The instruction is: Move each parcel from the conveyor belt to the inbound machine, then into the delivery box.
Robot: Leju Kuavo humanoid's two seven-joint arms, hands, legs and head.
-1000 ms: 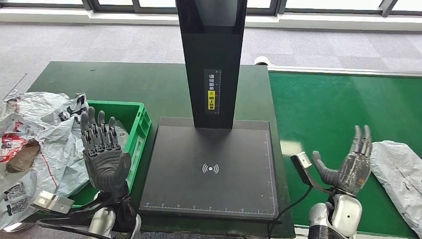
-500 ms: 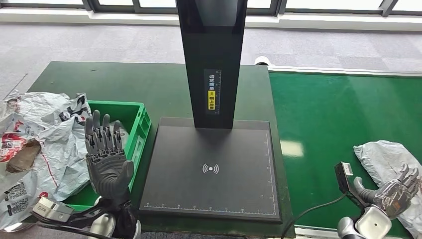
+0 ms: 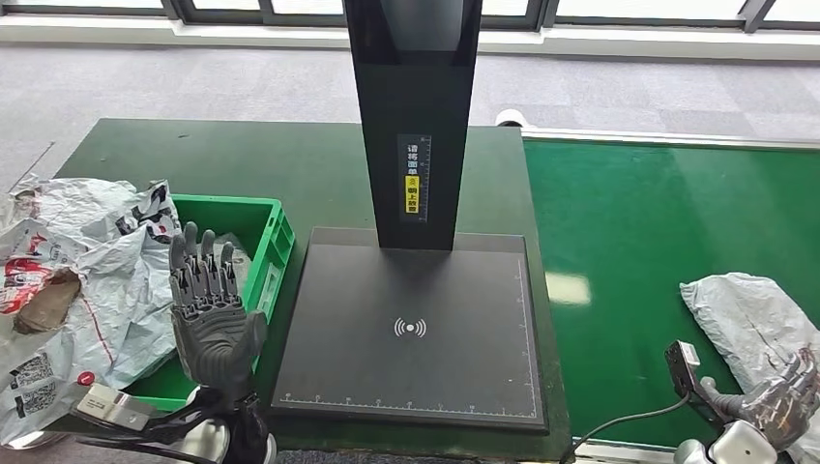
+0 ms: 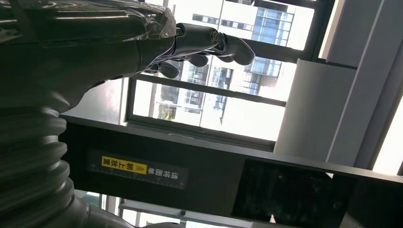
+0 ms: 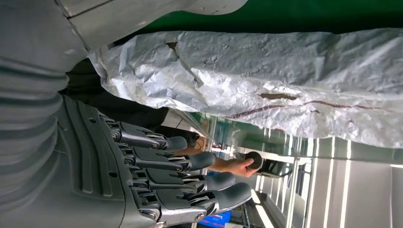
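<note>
A grey crumpled plastic parcel point(image 3: 749, 324) lies on the green conveyor belt point(image 3: 638, 242) at the right edge. My right hand point(image 3: 785, 404) hangs low at the bottom right, close beside the parcel's near end, fingers spread and empty; the right wrist view shows its fingers point(image 5: 190, 178) just short of the parcel point(image 5: 285, 80). My left hand point(image 3: 208, 309) is raised upright and open over the green delivery box point(image 3: 266, 242), holding nothing. The black inbound machine's scan plate point(image 3: 411, 329) lies bare in the middle, under its tall black column point(image 3: 414, 116).
Several grey and white parcel bags point(image 3: 68, 271) spill over the box's left side and the table. A cable point(image 3: 619, 420) runs along the table's near edge to my right wrist. In the right wrist view a person's hand point(image 5: 237, 166) shows far off.
My right hand has dropped from chest height to the belt's near right corner beside the parcel. The parcel has ridden leftward on the belt. My left hand has sunk slightly.
</note>
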